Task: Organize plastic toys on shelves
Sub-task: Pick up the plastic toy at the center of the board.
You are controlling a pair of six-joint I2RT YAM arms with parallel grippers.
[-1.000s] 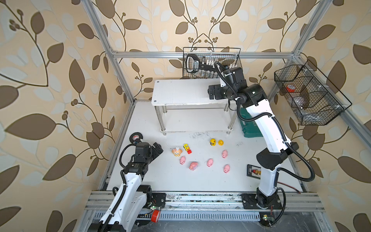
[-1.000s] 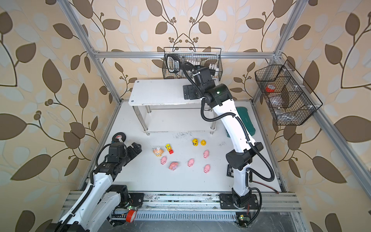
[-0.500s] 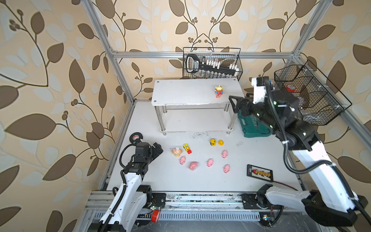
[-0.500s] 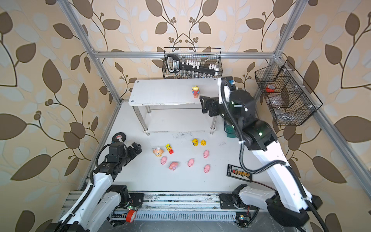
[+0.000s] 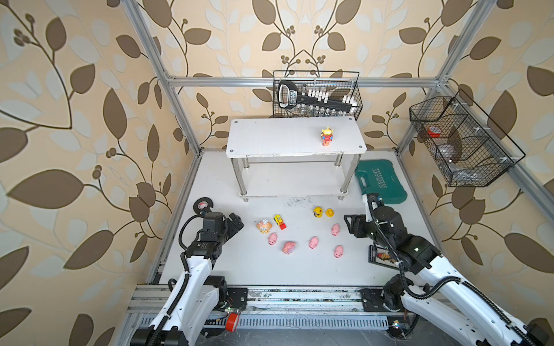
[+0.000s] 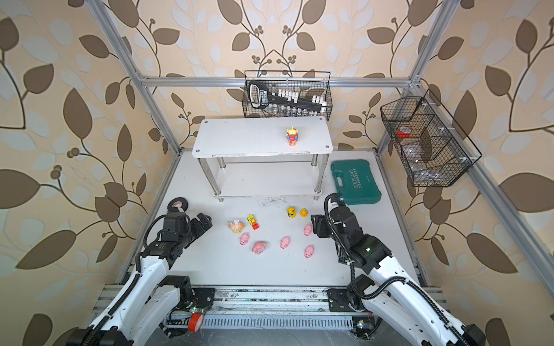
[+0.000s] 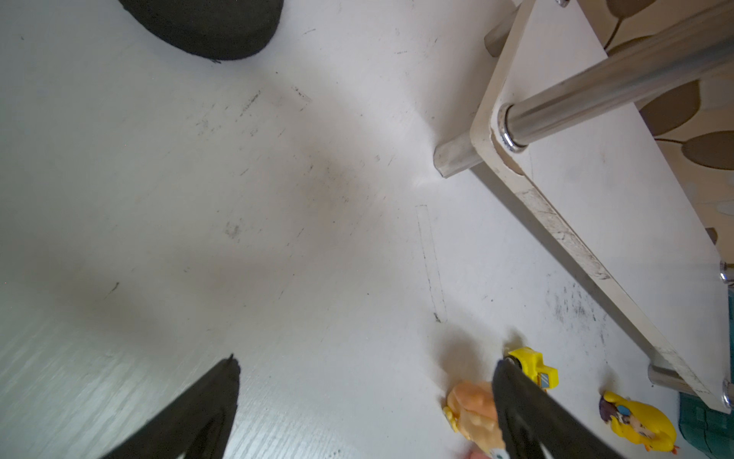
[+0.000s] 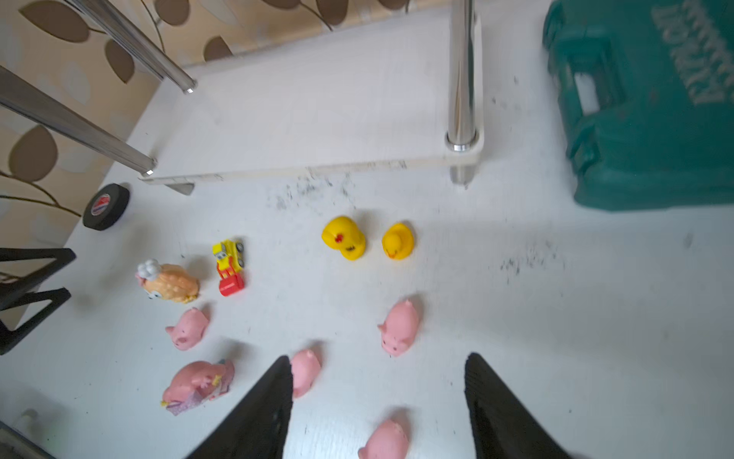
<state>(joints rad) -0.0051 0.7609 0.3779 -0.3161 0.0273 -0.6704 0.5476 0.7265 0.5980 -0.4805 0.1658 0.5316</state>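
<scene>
By my reading, the coming move turns on the pink piglet [image 5: 335, 229] that lies just left of the right gripper [image 5: 350, 225] in both top views, right of the frame's centre on the white table [image 5: 227, 269]. The right gripper's fingers [image 8: 274, 401] stand apart with nothing clamped between them. In the right wrist view this piglet [image 8: 399, 328] sits just ahead of the tips and inside their span. Its long axis runs roughly up and down the top frame, snout toward the lower edge. In the wrist view that is lengthwise to the gripper, across the line the fingers close along, so a descent with little turning would likely pinch its narrow flanks. A second piglet [image 8: 383, 437] lies under the gap nearer the wrist, and I cannot tell which one is meant. The left gripper [image 5: 236, 223], spread wide and empty at the left beside the orange animal [image 5: 264, 226], is well apart from both, so the right arm is nearer. The shelves [image 5: 278, 137] stand at upper centre, with only the alien [image 5: 326, 136] on the top board.
</scene>
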